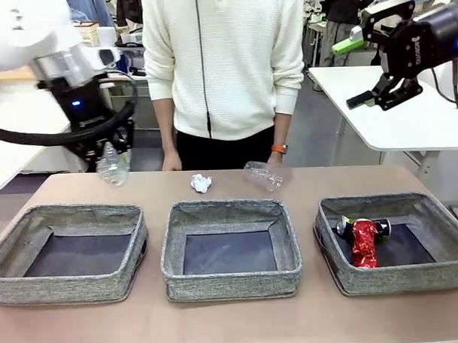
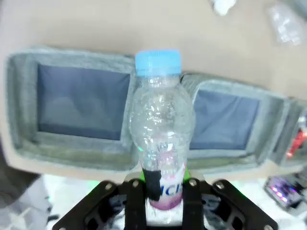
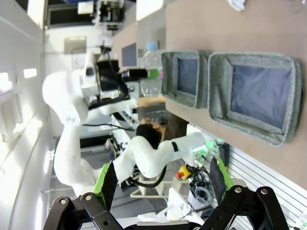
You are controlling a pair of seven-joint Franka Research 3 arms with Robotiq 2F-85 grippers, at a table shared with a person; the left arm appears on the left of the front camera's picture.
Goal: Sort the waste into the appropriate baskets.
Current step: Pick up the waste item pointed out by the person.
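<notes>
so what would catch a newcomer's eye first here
The left gripper, at far left, is shut on a clear plastic bottle with a blue cap and pink label. Three grey woven-fabric baskets sit in a row; the right basket holds a crushed red can. The right gripper hangs open, high on the right.

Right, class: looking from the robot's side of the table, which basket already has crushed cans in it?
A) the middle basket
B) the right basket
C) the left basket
B: the crushed red can lies in the right basket, while the left basket and the middle basket show only bare dark bottoms.
</notes>
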